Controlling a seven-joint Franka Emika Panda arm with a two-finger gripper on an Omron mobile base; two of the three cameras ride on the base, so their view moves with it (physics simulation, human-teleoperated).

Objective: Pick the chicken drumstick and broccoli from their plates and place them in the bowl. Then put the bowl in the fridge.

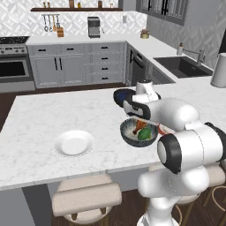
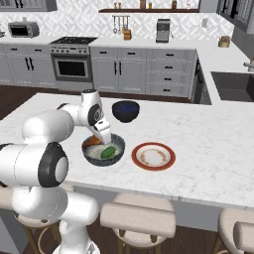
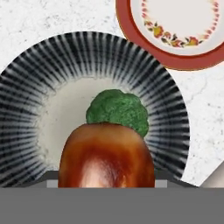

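The wide ribbed dark-grey bowl (image 1: 127, 135) (image 2: 90, 157) (image 3: 39, 70) stands on the island counter. The broccoli (image 1: 144, 135) (image 2: 107, 153) (image 3: 118, 109) lies inside it on the pale bottom. My gripper (image 1: 142, 122) (image 2: 100, 139) hangs low over the bowl, shut on the orange-brown chicken drumstick (image 1: 140, 126) (image 2: 92, 141) (image 3: 105, 153). In the hand view the drumstick's meaty end hides my fingertips and hangs just beside the broccoli. The red-rimmed plate (image 2: 137, 157) (image 3: 175, 62) (image 1: 164, 129) sits bare right of the bowl. To its left lies the plain white plate (image 1: 74, 143), also bare.
A glossy navy bowl (image 1: 121, 96) (image 2: 125, 110) stands just behind the ribbed bowl. Stools (image 2: 137, 218) line the island's near edge. The sink (image 1: 183, 66) and lower cabinets (image 1: 70, 66) run along the far counters, with an oven (image 2: 72, 67) at the back.
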